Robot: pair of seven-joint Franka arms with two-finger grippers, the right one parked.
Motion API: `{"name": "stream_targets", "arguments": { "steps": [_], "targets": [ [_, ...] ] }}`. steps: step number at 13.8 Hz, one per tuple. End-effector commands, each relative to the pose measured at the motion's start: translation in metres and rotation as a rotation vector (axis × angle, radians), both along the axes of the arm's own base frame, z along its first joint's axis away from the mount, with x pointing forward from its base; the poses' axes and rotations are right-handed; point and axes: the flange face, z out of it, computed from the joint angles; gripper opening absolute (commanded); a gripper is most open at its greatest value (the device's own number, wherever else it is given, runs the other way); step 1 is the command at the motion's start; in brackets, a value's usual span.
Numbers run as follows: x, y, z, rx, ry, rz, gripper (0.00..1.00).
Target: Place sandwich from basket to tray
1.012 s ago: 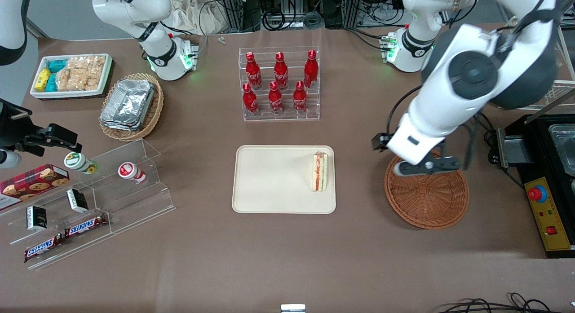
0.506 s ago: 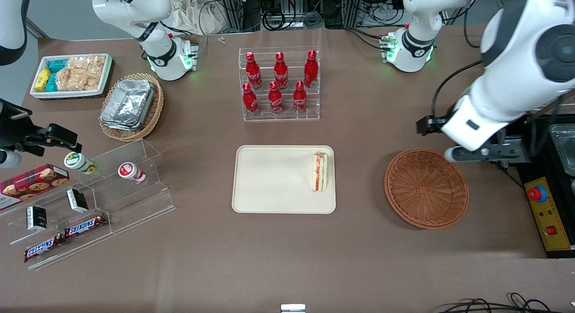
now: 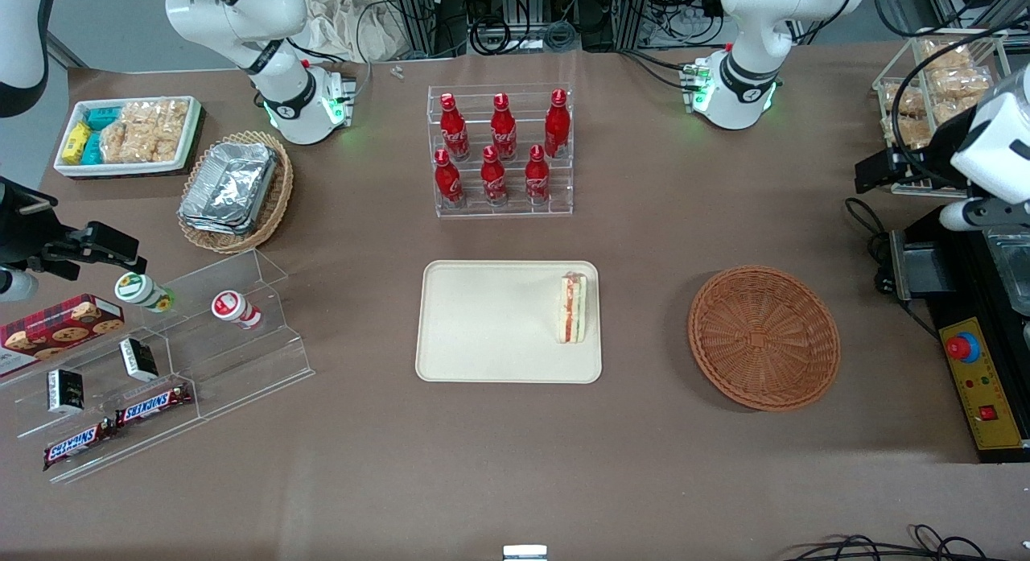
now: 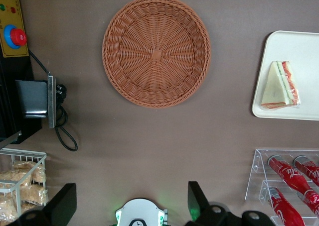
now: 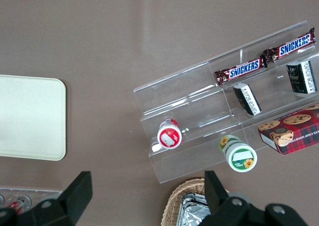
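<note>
- The sandwich (image 3: 573, 308) lies on the tray (image 3: 483, 327), close to the rim at the end that faces the basket (image 3: 764, 336). It looks flat and settled, with nothing touching it.
- The basket is empty; only bare wicker weave shows, both from the front and from the wrist camera.
- As I judge it, the job is done: the sandwich is out of the basket and on the tray. Nothing remains but for the arm to park.
- The gripper (image 4: 132, 206) is high above the table at the working arm's end, well apart from the basket and tray and farther from the front camera than the basket. In the wrist view its two dark fingers stand spread wide with only brown table and the white base of another arm between them, so the jaws are fully open and hold nothing.
- From the front, most of the working arm is cut off at the frame edge; I can make out only part of a white link and a dark bracket, near a wire rack of snack bags (image 3: 917, 110).
- The black box with the red button (image 3: 962, 348) is also partly out of frame.
</note>
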Motion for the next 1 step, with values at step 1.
{"name": "stream_targets", "arguments": {
  "steps": [1],
  "targets": [
    [0.0012,-0.0132,-0.0029,-0.001,-0.011,-0.015,1.00]
  ]
}}
